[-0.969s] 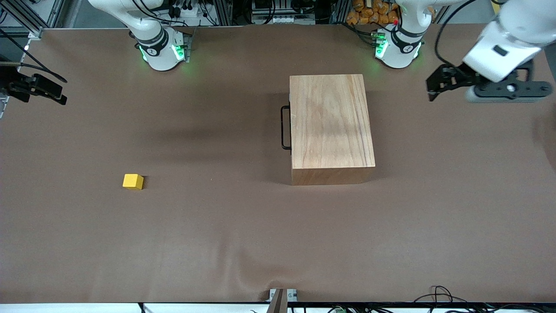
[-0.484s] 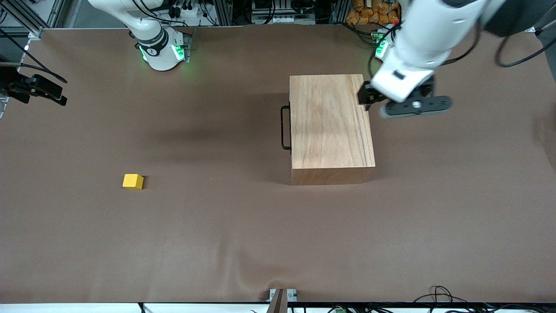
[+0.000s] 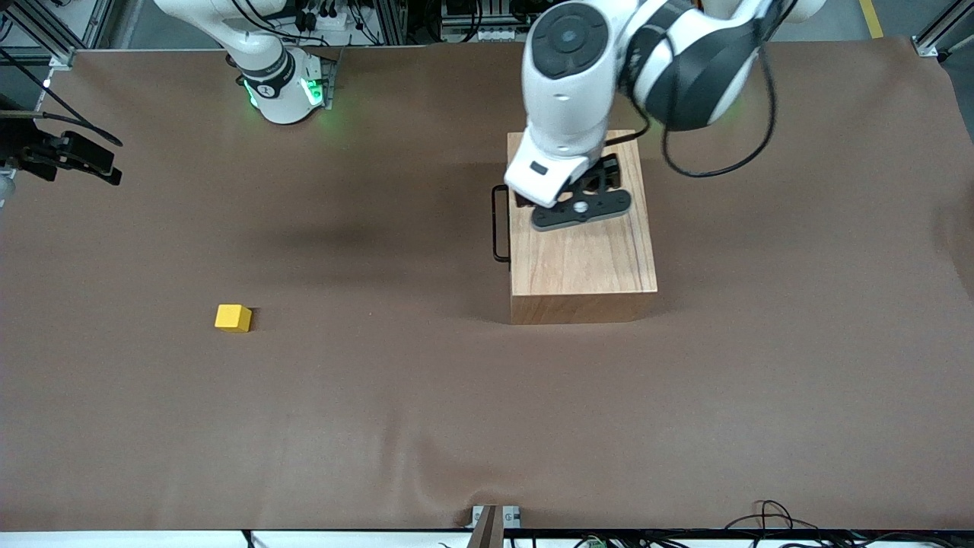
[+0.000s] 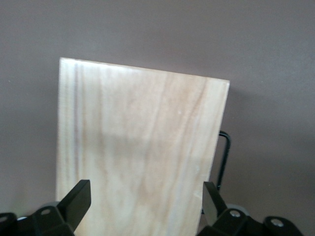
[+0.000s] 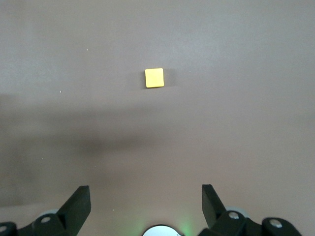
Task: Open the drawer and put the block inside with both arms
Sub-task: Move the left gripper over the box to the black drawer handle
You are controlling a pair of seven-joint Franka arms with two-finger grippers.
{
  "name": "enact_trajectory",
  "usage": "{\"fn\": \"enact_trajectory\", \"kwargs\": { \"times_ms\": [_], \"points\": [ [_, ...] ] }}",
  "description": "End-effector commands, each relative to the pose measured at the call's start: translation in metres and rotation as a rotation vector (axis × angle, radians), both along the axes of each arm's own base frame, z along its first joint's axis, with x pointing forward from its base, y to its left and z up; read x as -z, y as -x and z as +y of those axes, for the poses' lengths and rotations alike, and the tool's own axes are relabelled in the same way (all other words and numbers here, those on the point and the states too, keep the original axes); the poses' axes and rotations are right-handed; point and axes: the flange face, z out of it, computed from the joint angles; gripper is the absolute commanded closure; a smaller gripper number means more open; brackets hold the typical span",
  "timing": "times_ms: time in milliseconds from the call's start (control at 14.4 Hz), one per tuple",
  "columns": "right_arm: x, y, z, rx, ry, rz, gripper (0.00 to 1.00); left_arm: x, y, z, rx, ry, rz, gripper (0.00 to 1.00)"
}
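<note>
The wooden box (image 3: pixel 582 262) stands mid-table with its drawer shut. The drawer's black loop handle (image 3: pixel 500 224) faces the right arm's end of the table. My left gripper (image 3: pixel 567 190) hovers over the box top (image 4: pixel 142 128), open, nothing between its fingers (image 4: pixel 78 199). The handle (image 4: pixel 224 157) shows just past one fingertip. The yellow block (image 3: pixel 233 317) lies alone on the cloth toward the right arm's end, nearer the front camera than the box. My right gripper (image 5: pixel 146 196) waits high above its own base, open and empty, with the block (image 5: pixel 154 77) well below it.
Brown cloth (image 3: pixel 426 411) covers the whole table. My black right gripper with its cables (image 3: pixel 72 156) hangs at the right arm's end. The right arm's green-lit base (image 3: pixel 281 91) stands along the edge farthest from the front camera. Cables (image 3: pixel 768 517) lie by the edge nearest that camera.
The left arm has swung from its own end of the table to over the box top. The right arm, block and box have not moved.
</note>
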Motion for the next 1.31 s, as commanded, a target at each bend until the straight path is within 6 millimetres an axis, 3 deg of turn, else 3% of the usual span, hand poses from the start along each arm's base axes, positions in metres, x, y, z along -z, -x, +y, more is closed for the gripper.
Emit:
{"fn": "enact_trajectory", "kwargs": {
  "times_ms": [0, 208, 346, 623, 761, 969, 1246],
  "points": [
    [-0.003, 0.001, 0.001, -0.006, 0.003, -0.017, 0.00, 0.021, 0.015, -0.057, -0.002, -0.066, -0.075, 0.00],
    [-0.006, 0.003, 0.002, -0.008, 0.002, -0.019, 0.00, 0.056, 0.039, -0.105, 0.063, -0.107, -0.152, 0.00],
    [-0.007, 0.006, 0.003, -0.011, 0.002, -0.002, 0.00, 0.068, 0.048, -0.126, 0.084, -0.056, -0.170, 0.00],
    [-0.006, 0.008, 0.000, -0.006, 0.002, 0.010, 0.00, 0.101, 0.072, -0.152, 0.095, -0.065, -0.157, 0.00],
    [-0.006, 0.010, -0.001, -0.005, 0.001, 0.022, 0.00, 0.133, 0.088, -0.165, 0.140, -0.126, -0.161, 0.00],
    [-0.005, 0.012, -0.004, 0.003, -0.001, 0.039, 0.00, 0.170, 0.097, -0.171, 0.185, -0.195, -0.152, 0.00],
    [0.001, 0.010, -0.001, 0.001, -0.017, 0.049, 0.00, 0.202, 0.098, -0.168, 0.193, -0.247, -0.127, 0.00]
  ]
}}
